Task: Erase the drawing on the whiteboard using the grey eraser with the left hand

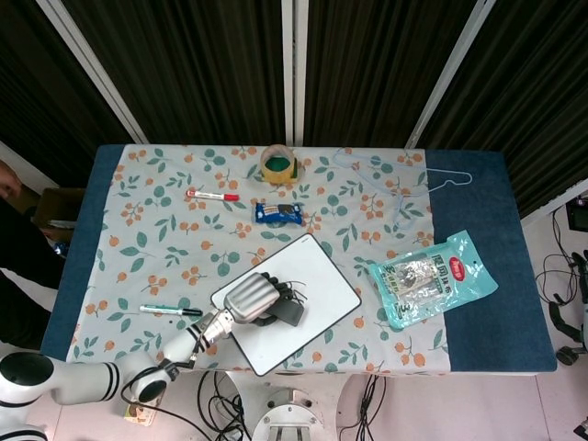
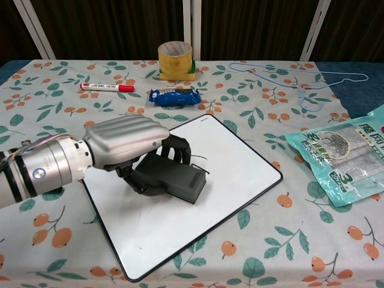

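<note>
The whiteboard [image 1: 320, 272] [image 2: 240, 162] lies tilted at the table's near middle. My left hand [image 1: 246, 297] [image 2: 123, 147] grips the grey eraser [image 1: 288, 313] [image 2: 180, 178], which rests flat on the board's centre. A few thin black strokes of the drawing [image 1: 299, 292] [image 2: 203, 161] stick out just beyond the eraser and fingers; the rest of it is hidden under the hand. The right hand is not seen in either view.
A green-and-black marker [image 1: 169, 310] lies left of the board, a red marker [image 1: 211, 195] [image 2: 107, 87] and a blue packet [image 1: 279, 213] [image 2: 175, 96] behind it. A yellow tape roll [image 1: 280, 163] [image 2: 176, 58], a wire hanger [image 1: 404, 184] [image 2: 303, 81] and a teal bag [image 1: 432, 277] [image 2: 345, 159] sit farther back and right.
</note>
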Robot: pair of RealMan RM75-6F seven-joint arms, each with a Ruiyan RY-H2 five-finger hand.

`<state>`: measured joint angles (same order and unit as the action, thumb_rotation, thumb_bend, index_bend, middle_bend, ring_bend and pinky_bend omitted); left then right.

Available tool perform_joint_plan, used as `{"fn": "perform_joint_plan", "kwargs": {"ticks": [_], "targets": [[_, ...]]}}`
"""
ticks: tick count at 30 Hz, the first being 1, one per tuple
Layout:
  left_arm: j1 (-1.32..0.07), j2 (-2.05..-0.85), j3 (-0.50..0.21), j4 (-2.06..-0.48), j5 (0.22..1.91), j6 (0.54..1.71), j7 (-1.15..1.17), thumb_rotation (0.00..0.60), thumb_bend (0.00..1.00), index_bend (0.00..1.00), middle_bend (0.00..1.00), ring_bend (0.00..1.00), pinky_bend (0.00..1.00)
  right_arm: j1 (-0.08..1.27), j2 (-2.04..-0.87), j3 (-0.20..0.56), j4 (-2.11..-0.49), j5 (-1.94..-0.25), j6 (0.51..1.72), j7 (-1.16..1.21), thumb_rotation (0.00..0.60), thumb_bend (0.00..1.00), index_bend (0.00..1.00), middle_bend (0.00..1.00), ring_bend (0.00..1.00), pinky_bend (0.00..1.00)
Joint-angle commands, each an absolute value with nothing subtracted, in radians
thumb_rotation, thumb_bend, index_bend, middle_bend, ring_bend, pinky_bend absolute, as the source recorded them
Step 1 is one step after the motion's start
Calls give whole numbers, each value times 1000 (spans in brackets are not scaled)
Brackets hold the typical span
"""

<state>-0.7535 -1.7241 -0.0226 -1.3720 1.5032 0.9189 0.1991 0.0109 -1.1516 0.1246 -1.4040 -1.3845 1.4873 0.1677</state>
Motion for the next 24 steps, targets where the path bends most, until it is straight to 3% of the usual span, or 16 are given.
{"fn": "perform_joint_plan", "kwargs": {"ticks": [1,24], "targets": [[-763,-1735,-35,-1358,1497,913,195,600,401,618,561,525,577,10,-1151,126,-1404,-1383,1489,169,600,280,0,0,0,0],[-798,-1815,-83,-1209,1469,913,145,600,436,621,564,526,578,3,-1143,132,-1415,-1375,1494,158,600,280,0,0,0,0]]}}
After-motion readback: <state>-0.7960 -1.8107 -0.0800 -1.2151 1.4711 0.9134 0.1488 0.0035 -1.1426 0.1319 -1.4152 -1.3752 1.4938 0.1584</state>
